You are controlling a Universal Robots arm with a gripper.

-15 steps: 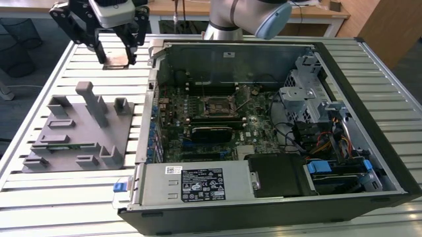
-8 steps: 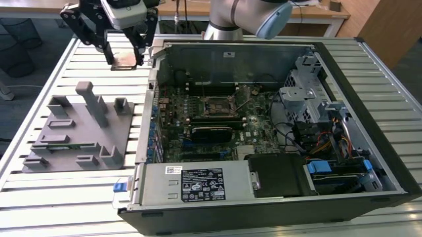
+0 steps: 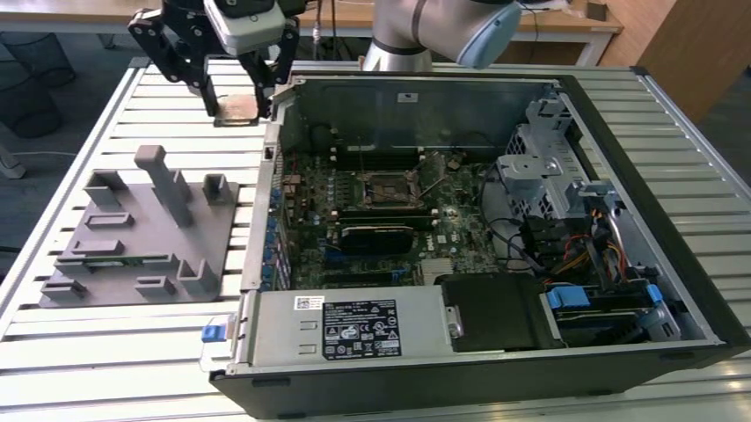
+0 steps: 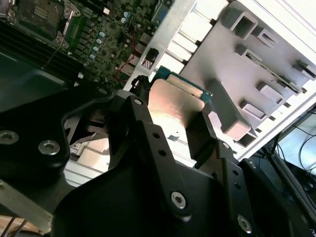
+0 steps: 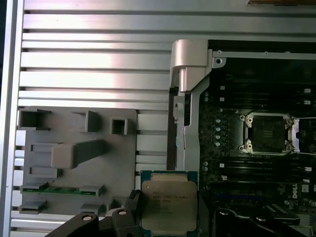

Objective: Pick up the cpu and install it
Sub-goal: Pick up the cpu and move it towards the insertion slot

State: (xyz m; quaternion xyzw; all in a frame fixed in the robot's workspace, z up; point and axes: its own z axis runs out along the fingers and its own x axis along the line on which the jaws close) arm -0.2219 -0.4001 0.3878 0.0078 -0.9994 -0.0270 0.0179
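Note:
The cpu (image 3: pixel 238 107), a small square chip with a silver-grey top and pale rim, hangs above the slatted table just off the open computer case's far corner, on the exterior view's left. My gripper (image 3: pixel 239 114) is shut on it, one black finger on each side. In the first wrist view the cpu (image 5: pixel 169 200) lies flat between the fingers (image 5: pixel 131 207), over the table's slats. The second wrist view shows the cpu (image 4: pixel 175 106) clamped from below. The empty processor socket (image 3: pixel 388 187) sits open on the motherboard, also seen in the first wrist view as a socket (image 5: pixel 266 132).
A grey parts fixture (image 3: pixel 141 229) with upright posts stands on the table at the exterior view's left of the case, holding a green memory stick (image 3: pixel 123 259). The case wall (image 3: pixel 276 149) rises between gripper and motherboard. A drive cage (image 3: pixel 564 176) and cables fill the case's other side.

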